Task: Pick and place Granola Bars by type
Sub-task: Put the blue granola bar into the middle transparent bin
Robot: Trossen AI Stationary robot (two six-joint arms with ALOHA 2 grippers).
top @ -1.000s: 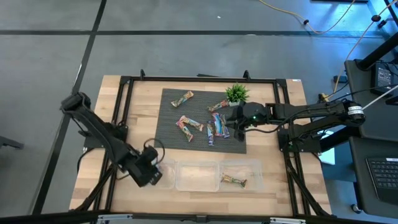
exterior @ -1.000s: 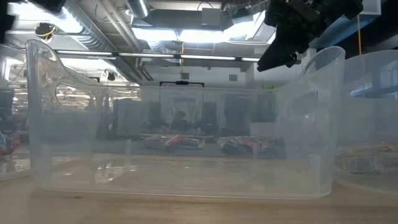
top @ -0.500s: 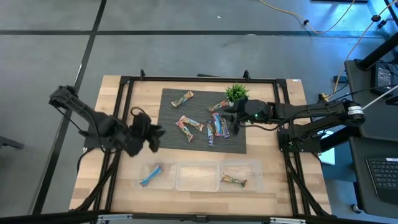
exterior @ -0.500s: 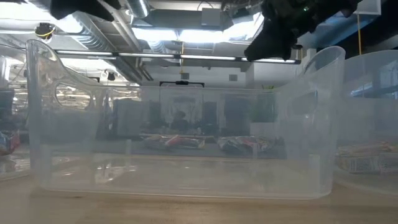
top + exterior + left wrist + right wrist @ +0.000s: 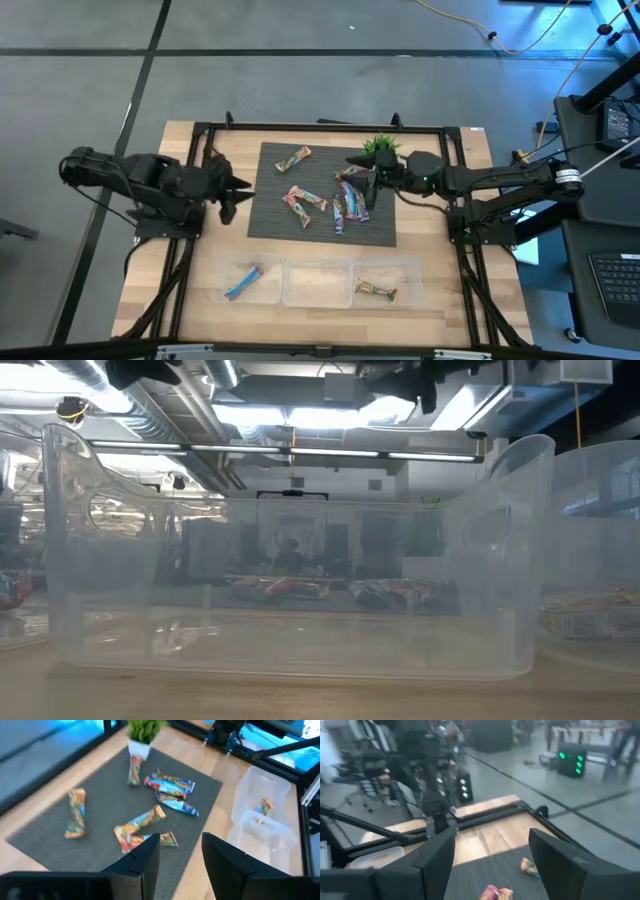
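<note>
Several granola bars lie flat on the dark mat: one far left, two near the middle, blue-wrapped ones to the right. A blue bar lies in the left clear container. Another bar lies in the right container. My left gripper hovers open at the mat's left edge, its fingers bare. My right gripper is open above the mat's right part, close to the plant, with nothing between its fingers.
A small green potted plant stands at the mat's far right corner. The middle container sits between the other two along the near edge and fills the low view. A black frame borders the table.
My left gripper has risen from the left container and gone toward the far edge, to the mat's left edge; the blue bar stays lying in that container. My right gripper has lifted away from the bars on the mat's right part and moved slightly toward the far edge.
</note>
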